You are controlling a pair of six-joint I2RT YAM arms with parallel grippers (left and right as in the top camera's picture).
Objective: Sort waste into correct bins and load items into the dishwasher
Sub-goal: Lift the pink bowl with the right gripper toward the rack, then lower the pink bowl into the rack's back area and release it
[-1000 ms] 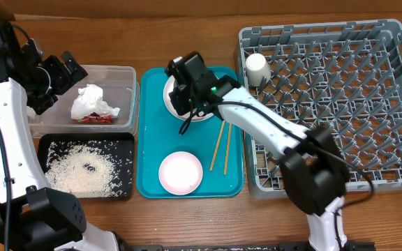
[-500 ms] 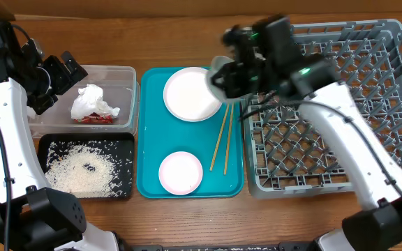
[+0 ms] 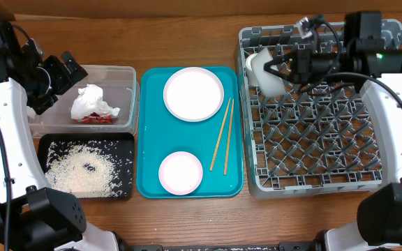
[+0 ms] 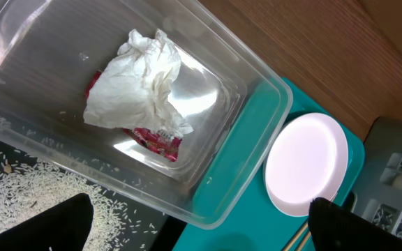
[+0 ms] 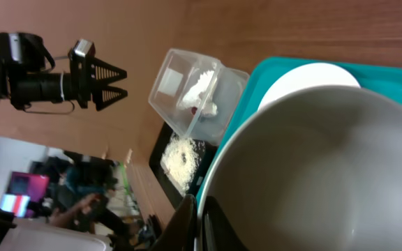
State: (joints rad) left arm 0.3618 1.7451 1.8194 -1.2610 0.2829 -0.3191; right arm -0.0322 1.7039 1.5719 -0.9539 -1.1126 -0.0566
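Bowl (image 3: pixel 269 72) was tilted on edge over the far-left corner of the dish rack (image 3: pixel 326 139), its rim pinched in the shut right claw (image 3: pixel 279 70); not yet set among the pegs. A white shape just beside it at the rack's corner may have been the cup (image 3: pixel 251 63); could not tell.

Waste looked sorted: napkin (image 3: pixel 89 101) and red packet (image 3: pixel 96 118) in the clear tub (image 3: pixel 121 73), rice (image 3: pixel 82 171) spread in the black tray (image 3: pixel 124 139).

Left to load, by my reading: large plate (image 3: pixel 193 93), small plate (image 3: pixel 180 172) and chopsticks (image 3: pixel 220 143), all lying apart on the teal tray (image 3: pixel 149 181).

Left claw (image 3: pixel 67 70) stood wide and empty, over the tub's far-left end.

Right wrist view alone showed the rim nipped between the fingers and the bowl's inside clean. Left wrist and overhead views both showed the packet tucked half under the napkin. Only the overhead view placed the bowl against the rack.
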